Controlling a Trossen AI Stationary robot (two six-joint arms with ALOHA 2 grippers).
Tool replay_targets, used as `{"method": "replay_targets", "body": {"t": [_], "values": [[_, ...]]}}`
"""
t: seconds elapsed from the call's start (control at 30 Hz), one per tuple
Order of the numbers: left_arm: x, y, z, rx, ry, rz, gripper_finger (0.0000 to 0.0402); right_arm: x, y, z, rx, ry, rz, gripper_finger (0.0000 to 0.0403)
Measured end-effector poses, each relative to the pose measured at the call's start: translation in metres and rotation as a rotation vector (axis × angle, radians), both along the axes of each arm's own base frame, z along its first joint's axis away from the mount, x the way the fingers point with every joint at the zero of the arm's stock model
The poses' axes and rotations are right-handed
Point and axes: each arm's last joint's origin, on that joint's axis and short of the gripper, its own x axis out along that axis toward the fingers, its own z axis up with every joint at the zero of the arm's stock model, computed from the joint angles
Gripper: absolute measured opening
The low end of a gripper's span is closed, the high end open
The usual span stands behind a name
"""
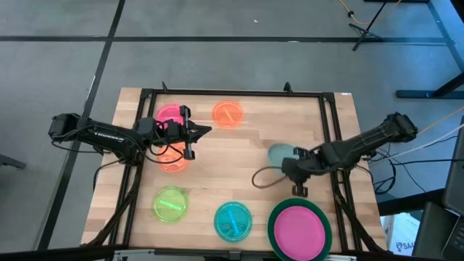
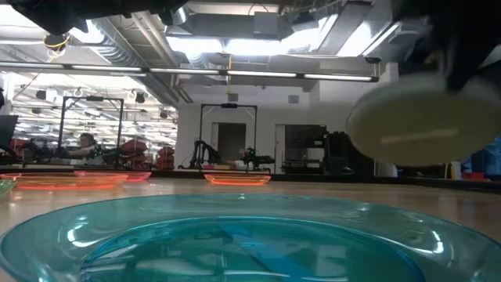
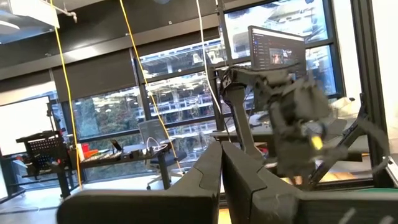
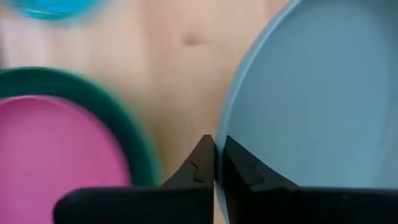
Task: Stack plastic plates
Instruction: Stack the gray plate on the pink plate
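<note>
High view: the right tool (image 1: 299, 168) is clenched on the rim of the grey-blue plate (image 1: 280, 154), held above the bench (image 1: 246, 181), just far of the magenta plate (image 1: 299, 228) lying in the dark green plate (image 1: 274, 217). The left tool (image 1: 190, 135), fingers pressed together, hovers near the pink plate (image 1: 169, 114).

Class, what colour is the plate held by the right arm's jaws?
Grey-blue plate; the right wrist view shows it best.
</note>
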Motion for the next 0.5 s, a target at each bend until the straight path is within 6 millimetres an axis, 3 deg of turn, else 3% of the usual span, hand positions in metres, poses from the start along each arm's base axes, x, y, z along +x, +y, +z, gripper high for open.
{"method": "replay_targets", "body": {"t": [0.23, 0.5], "values": [[0.000, 0.000, 0.000, -0.018, -0.003, -0.006, 0.0006, -0.012, 0.042, 0.033, 0.236, 0.003, 0.026, 0.0005], [0.000, 0.000, 0.000, -0.017, -0.003, -0.006, 0.0006, -0.033, 0.084, 0.056, 0.387, -0.044, 0.103, 0.0005]]}}
